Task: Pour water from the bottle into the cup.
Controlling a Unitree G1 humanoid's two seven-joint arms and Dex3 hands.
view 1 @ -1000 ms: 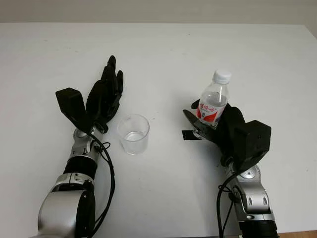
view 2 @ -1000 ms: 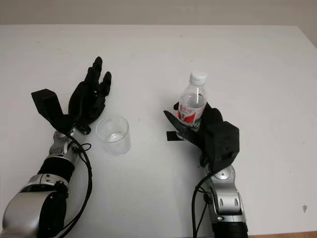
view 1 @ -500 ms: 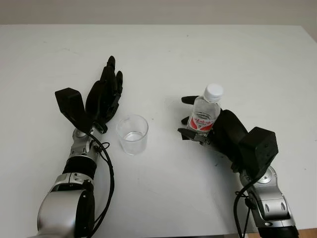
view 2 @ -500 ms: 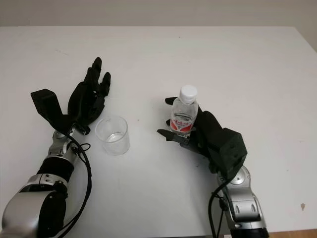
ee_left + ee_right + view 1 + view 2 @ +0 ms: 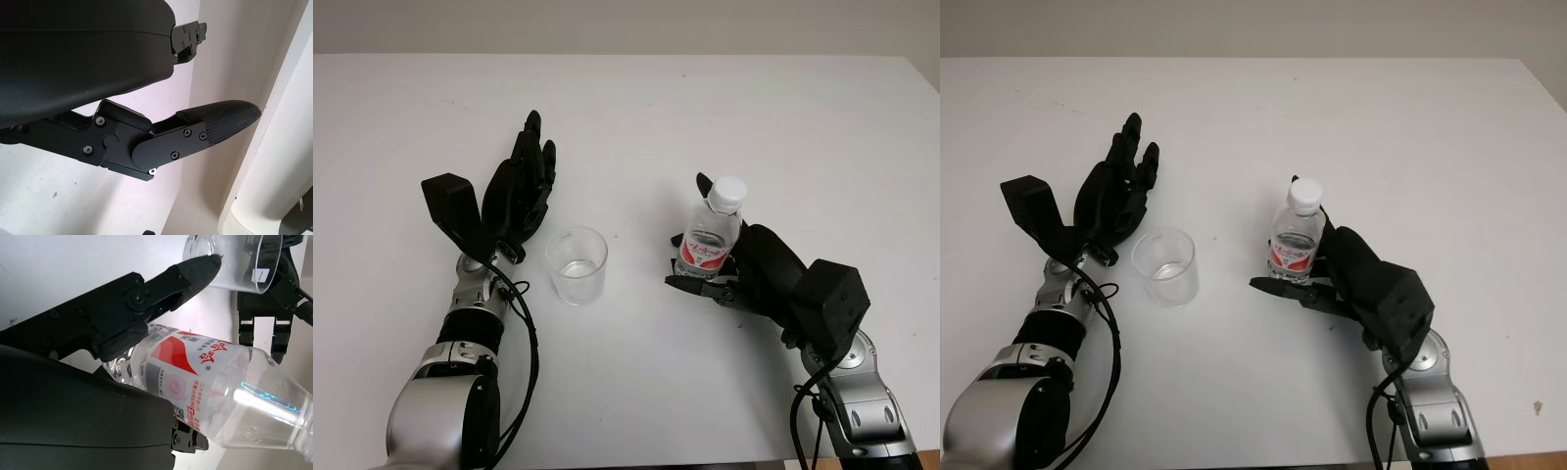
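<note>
A clear plastic cup [image 5: 577, 264] stands upright on the white table, left of centre. To its right, my right hand [image 5: 724, 271] is open around a small water bottle [image 5: 708, 238] with a red label and white cap [image 5: 728, 190]; the bottle is nearly upright, leaning slightly. The right wrist view has the bottle [image 5: 210, 382] between the open fingers, with the cup [image 5: 234, 259] beyond it. My left hand [image 5: 522, 186] is open just left of and behind the cup, not touching it.
The white table [image 5: 724, 108] stretches wide behind and to the right of both hands. Black cables [image 5: 527, 333] run along my left forearm near the cup.
My right hand has carried the bottle left and toward the near side, closer to the cup. A small black marker under the bottle's earlier spot is no longer seen. The left hand has stayed put.
</note>
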